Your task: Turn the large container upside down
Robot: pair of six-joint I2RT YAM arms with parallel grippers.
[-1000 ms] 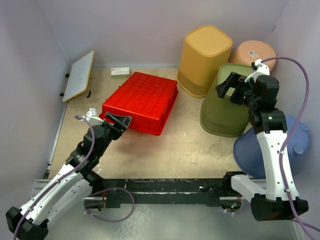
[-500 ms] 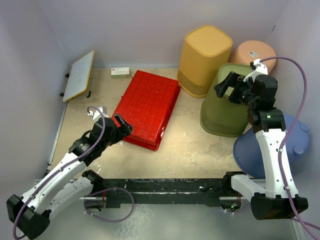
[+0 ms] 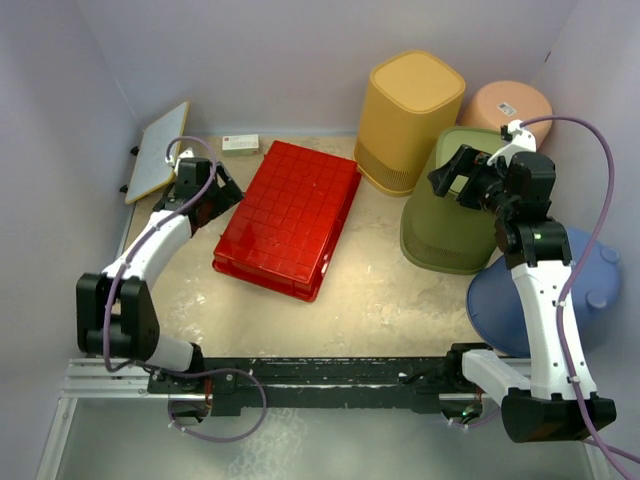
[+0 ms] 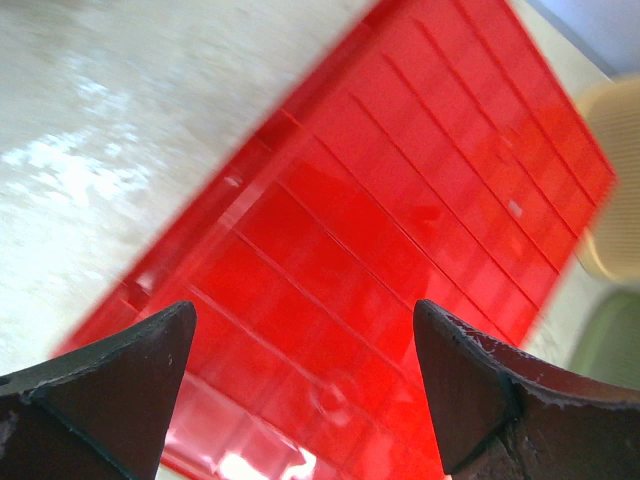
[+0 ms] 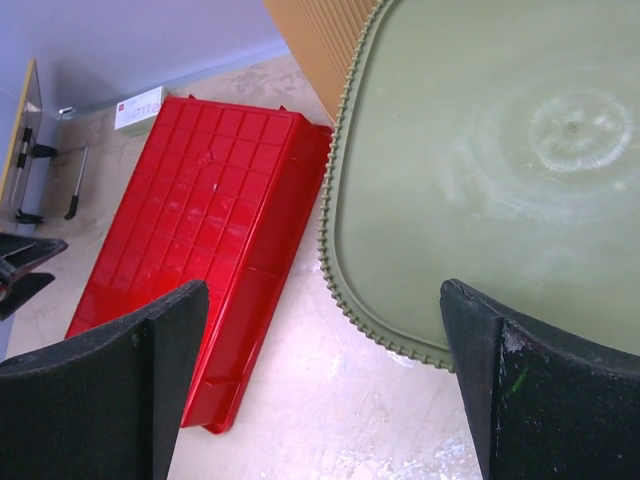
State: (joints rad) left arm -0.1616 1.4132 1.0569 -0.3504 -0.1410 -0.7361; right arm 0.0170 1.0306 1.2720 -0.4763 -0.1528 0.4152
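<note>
The large red container (image 3: 290, 215) lies bottom-up on the table, its ribbed grid base facing up and its rim on the floor. It also shows in the left wrist view (image 4: 400, 230) and the right wrist view (image 5: 200, 210). My left gripper (image 3: 208, 188) is open and empty beside the container's far-left edge; in its own view the gripper (image 4: 303, 310) looks down on the red base without touching it. My right gripper (image 3: 452, 178) is open and empty, held above the olive green bin (image 5: 500, 170); its own view shows the gripper (image 5: 322, 290) over the bin's rim.
A yellow bin (image 3: 410, 120), the olive green bin (image 3: 450, 225), a pink bin (image 3: 505, 105) and a blue tub (image 3: 590, 275) crowd the right side. A white board (image 3: 158, 150) leans on the left wall. A small white box (image 3: 240, 144) lies by the back wall.
My left arm swung from the near left to the far left. The red container turned and settled flat, now running lengthwise. The right arm has not moved.
</note>
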